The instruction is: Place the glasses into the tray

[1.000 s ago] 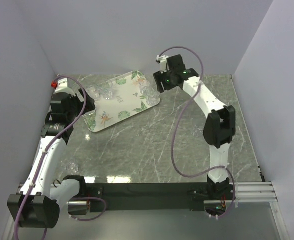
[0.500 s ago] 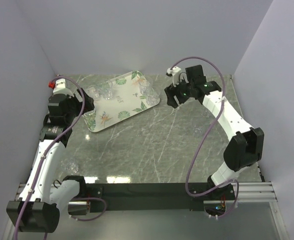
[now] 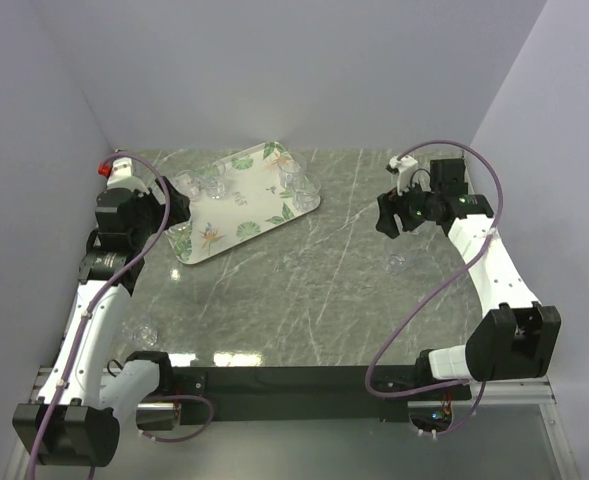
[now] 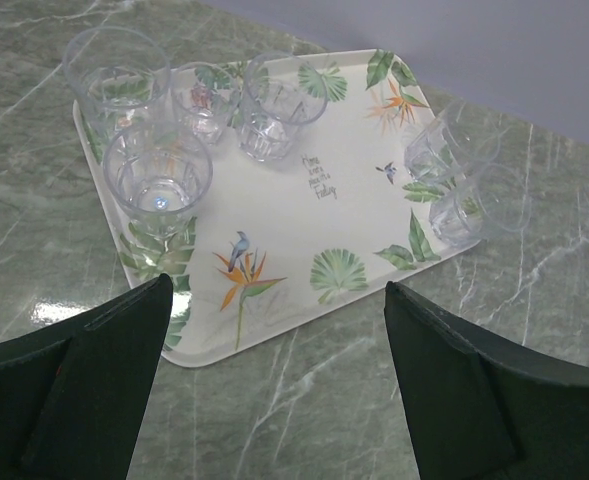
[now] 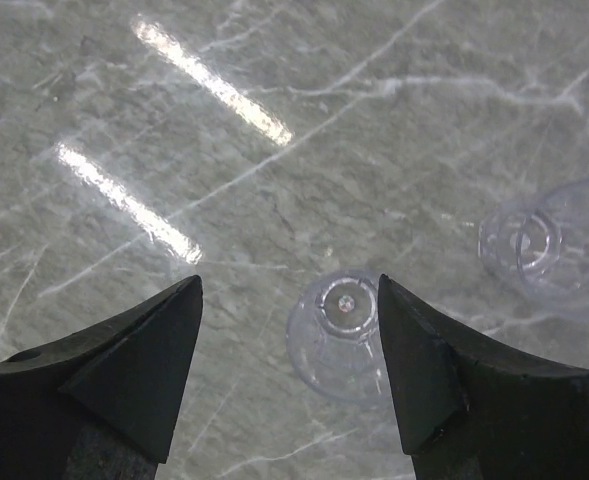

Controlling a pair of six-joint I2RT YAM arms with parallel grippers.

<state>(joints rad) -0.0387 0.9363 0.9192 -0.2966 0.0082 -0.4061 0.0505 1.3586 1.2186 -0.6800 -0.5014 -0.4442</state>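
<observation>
Right jaws: wide, empty — swung off cream leaf-print tray (image 4: 284, 215); small clear round glass (image 5: 339, 335) just ahead.
Left jaws: wide, empty.
Next: grasp — likely.

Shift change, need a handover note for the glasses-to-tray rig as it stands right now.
Left gripper: open, empty, at the edge of the tray.
Right gripper: open, empty, above a glass on the marble table.
Done: six glasses on the tray, four at one end, two at the other.
To do: that glass, a second glass beside it, a third glass by the left arm.
</observation>
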